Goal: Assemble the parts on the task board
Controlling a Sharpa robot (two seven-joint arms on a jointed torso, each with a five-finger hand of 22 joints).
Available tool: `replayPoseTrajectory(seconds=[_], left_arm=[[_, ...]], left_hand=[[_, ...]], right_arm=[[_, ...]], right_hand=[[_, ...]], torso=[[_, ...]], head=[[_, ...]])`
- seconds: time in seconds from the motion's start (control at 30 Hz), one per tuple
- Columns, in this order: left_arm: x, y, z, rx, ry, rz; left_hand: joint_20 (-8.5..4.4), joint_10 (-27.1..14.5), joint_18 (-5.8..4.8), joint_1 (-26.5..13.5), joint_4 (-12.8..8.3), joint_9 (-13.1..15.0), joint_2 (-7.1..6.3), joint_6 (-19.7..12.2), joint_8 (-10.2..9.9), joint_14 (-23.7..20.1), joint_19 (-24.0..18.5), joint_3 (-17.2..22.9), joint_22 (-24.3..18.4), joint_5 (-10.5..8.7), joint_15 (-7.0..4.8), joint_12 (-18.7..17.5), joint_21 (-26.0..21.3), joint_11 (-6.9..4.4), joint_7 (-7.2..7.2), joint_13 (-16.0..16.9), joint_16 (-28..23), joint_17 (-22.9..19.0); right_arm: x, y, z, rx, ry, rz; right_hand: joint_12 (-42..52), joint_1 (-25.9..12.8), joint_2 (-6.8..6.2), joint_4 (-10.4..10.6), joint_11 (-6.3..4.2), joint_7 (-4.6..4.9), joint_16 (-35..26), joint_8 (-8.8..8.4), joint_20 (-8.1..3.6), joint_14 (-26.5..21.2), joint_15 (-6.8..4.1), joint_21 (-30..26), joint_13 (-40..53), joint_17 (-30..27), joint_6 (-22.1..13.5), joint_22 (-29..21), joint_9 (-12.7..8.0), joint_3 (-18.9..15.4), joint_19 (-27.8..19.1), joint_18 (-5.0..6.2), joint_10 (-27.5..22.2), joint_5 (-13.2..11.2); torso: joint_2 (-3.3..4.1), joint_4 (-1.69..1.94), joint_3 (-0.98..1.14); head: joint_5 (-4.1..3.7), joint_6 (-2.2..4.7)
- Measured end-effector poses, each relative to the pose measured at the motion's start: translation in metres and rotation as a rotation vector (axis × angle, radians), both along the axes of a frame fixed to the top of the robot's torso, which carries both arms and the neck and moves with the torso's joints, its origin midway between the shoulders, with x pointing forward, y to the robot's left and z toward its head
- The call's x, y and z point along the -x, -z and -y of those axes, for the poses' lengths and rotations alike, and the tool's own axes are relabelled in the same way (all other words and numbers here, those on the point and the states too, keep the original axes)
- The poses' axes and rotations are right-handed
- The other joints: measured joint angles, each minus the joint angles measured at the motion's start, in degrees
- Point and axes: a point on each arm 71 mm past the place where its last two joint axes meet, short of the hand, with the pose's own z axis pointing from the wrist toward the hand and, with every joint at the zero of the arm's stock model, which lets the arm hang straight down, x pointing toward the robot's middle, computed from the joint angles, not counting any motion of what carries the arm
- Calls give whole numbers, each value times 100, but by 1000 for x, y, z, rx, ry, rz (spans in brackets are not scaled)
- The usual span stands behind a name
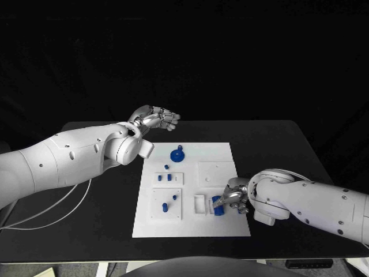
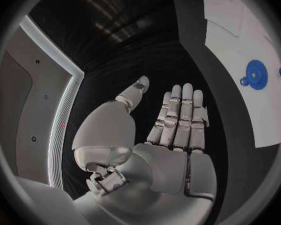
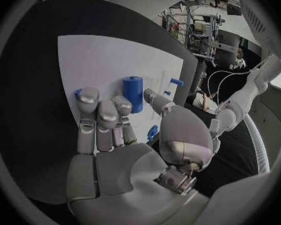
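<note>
White task board [image 1: 222, 225] lies flat mid-bench [image 1: 93, 219], carrying raised white square blocks and small blue parts: a round disc with a small lug [image 1: 178, 154] near its far edge, short pegs [image 1: 166, 168] along its left side, and a blue cylinder [image 3: 133, 93] at the near right; no writing is legible. Right hand [image 1: 231, 202] is low over the board's near-right area, fingers curled, with thumb and fingers on either side of the cylinder, though contact cannot be judged. Left hand [image 1: 155, 120] is raised off the board's far-left corner, fingers straight, thumb apart, holding nothing.
</note>
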Motion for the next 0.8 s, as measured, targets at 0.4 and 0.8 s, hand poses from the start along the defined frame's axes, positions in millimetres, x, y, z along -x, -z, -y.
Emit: replayPoseTrajectory(seconds=[0.4,0.8], left_arm=[[0,0,-1,0,0,0],[0,0,-4,-2,-5,-1]], left_hand=[[0,0,0,0,0,0,0,-20,22,0,0,0,5,0,0,0,0,0,-20,1,0,5],[0,0,0,0,0,1,0,-20,22,0,0,0,10,0,0,0,0,0,-20,1,0,10]], right_arm=[[1,1,0,0,7,-12],[6,-4,6,-4,14,-3]], right_hand=[[0,1,268,-377,-21,-88,-28,34,-1,15,-18,59,-27,70,88,0,93,-47,-43,0,-20,0],[0,-58,510,-505,-44,-172,-63,60,19,40,-42,103,-70,119,172,4,107,194,-63,1,4,-22]], torso=[[1,-2,-7],[1,-4,-9]], head=[[20,-29],[52,-16]])
